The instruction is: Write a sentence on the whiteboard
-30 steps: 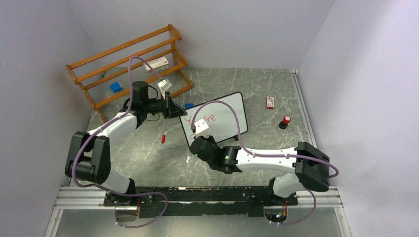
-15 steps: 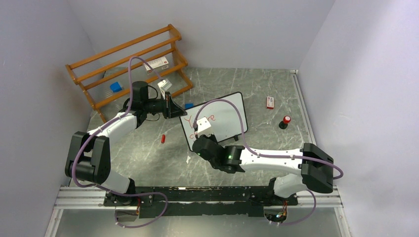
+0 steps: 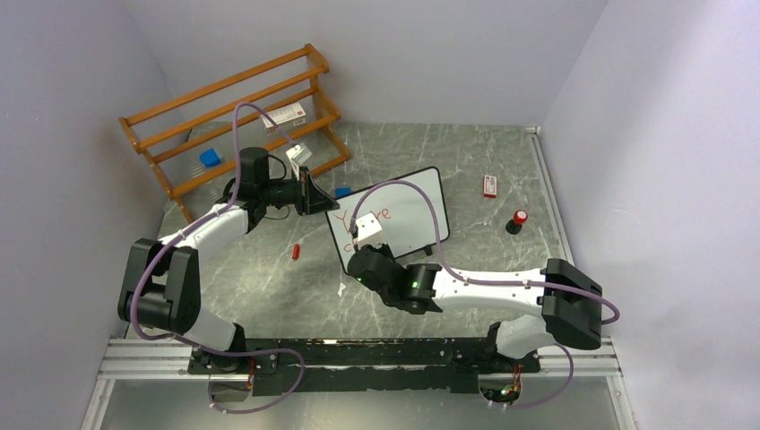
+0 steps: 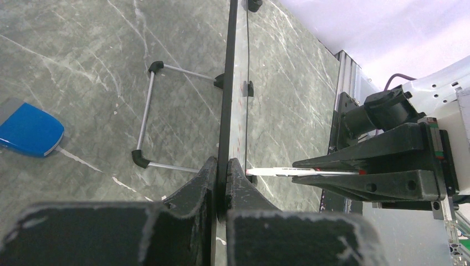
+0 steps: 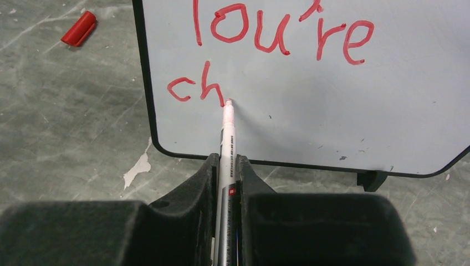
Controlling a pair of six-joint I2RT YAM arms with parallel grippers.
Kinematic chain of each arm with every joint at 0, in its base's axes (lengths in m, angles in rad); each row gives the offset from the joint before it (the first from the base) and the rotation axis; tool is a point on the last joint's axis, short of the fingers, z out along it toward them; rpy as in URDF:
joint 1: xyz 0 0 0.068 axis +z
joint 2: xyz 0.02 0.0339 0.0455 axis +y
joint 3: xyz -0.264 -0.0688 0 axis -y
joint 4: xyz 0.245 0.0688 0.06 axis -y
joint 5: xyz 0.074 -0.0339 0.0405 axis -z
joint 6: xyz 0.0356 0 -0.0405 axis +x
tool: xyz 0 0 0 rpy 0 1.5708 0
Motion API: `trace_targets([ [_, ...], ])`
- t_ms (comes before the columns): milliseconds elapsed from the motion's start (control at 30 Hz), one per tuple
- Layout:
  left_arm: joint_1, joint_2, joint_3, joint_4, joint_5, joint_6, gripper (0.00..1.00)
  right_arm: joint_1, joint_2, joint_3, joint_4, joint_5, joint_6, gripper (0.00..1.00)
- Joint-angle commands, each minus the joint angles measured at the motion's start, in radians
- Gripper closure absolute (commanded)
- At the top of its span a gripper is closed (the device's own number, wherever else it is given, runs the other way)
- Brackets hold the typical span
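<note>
Red sentence [image 5: 277, 39], two lines, one whiteboard [image 5: 332, 111]; left jaws seemingly tight on its edge, right jaws on one marker [image 5: 227, 145].

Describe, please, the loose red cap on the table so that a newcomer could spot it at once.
Start at the whiteboard in the middle of the grey marbled table. The cap lies on the tabletop just off the board's left edge. It is a small, all-red cylinder lying flat; the other reddish items, a red-topped black object and a red-and-white box, sit to the board's right.
</note>
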Motion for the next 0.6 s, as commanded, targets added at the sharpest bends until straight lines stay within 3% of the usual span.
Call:
trace_targets([
  [0, -0.025, 0.047, -0.024, -0.075, -0.073, 0.059, 0.95, -0.007, 0.020, 0.010, 0.018, 0.039, 0.001, 1.00],
  [567, -0.024, 0.047, -0.024, -0.076, -0.073, 0.060, 0.95, -0.020, 0.021, 0.005, -0.002, 0.063, 0.010, 1.00],
])
